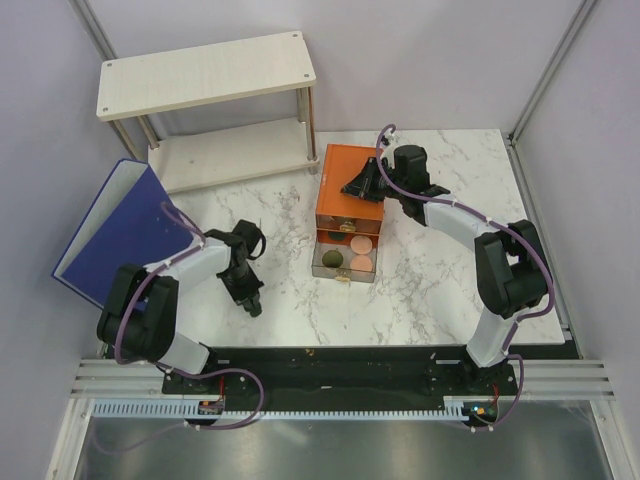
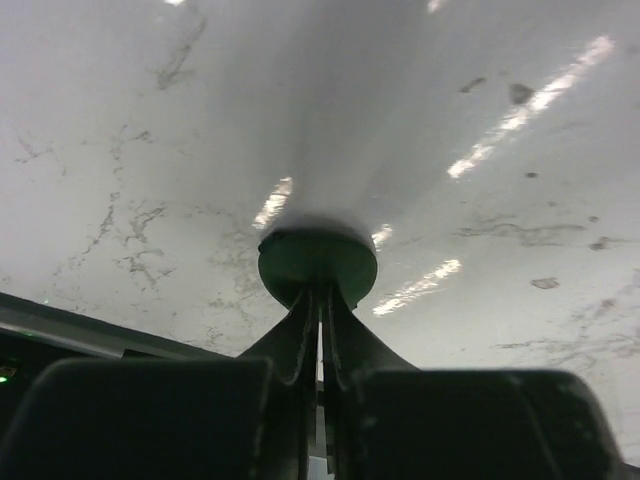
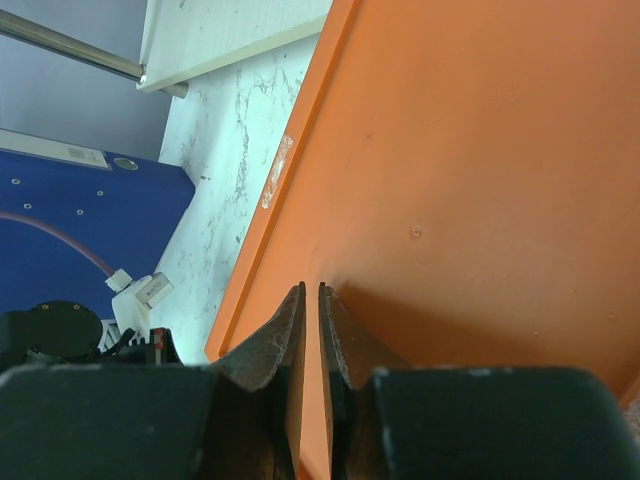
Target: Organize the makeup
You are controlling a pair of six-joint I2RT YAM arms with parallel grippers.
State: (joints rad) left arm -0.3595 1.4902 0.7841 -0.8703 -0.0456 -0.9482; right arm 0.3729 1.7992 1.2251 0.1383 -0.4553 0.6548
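Note:
A dark green round compact (image 2: 318,258) lies on the marble table right at the tips of my left gripper (image 2: 320,292). The jaws are shut to a thin slit and the tips rest on the compact. In the top view the left gripper (image 1: 252,303) points down at the table, left of the orange drawer box (image 1: 350,165). Its open drawers hold two peach discs (image 1: 357,243) and two dark green compacts (image 1: 331,262). My right gripper (image 1: 354,187) is shut and empty, its tips (image 3: 310,290) on the box's orange top (image 3: 470,180). No tubes or jar are in view.
A big blue binder (image 1: 125,235) lies open at the left edge, also in the right wrist view (image 3: 70,210). A pale two-level shelf (image 1: 210,75) stands at the back left. The table's front edge lies close behind the left gripper.

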